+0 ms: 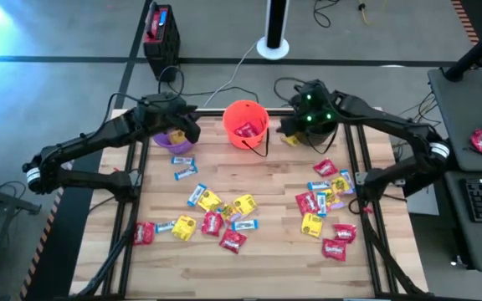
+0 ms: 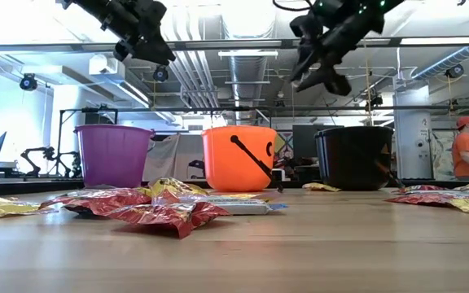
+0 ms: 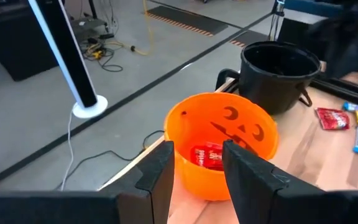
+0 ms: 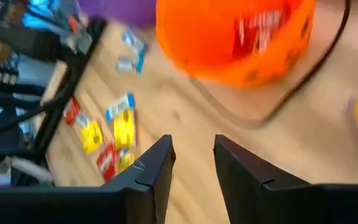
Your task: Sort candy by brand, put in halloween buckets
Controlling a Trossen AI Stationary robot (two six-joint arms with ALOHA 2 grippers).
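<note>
Left gripper (image 1: pixel 192 132) hung above the purple bucket (image 1: pixel 174 140), just left of the orange bucket (image 1: pixel 246 124), arm stretched in from the table's left edge. Its fingers (image 3: pixel 160 174) stood apart w/ nothing between them.

Right gripper (image 1: pixel 294 125) hovered just right of the orange bucket, over the black bucket (image 2: pixel 357 157), elbow bent back toward the table's right side. Fingers (image 4: pixel 151 174) apart, nothing held.

Orange bucket sat mid-back on the wooden table (image 1: pixel 266 259) w/ red packets inside. Loose candy (image 1: pixel 216 213) lay in front of it, more to its front right, one yellow piece beside the black bucket.

Beyond the table: grey floor, cables, a white pole (image 1: pixel 274 25); a person in orange (image 2: pixel 465 150) far right of the orange bucket.
</note>
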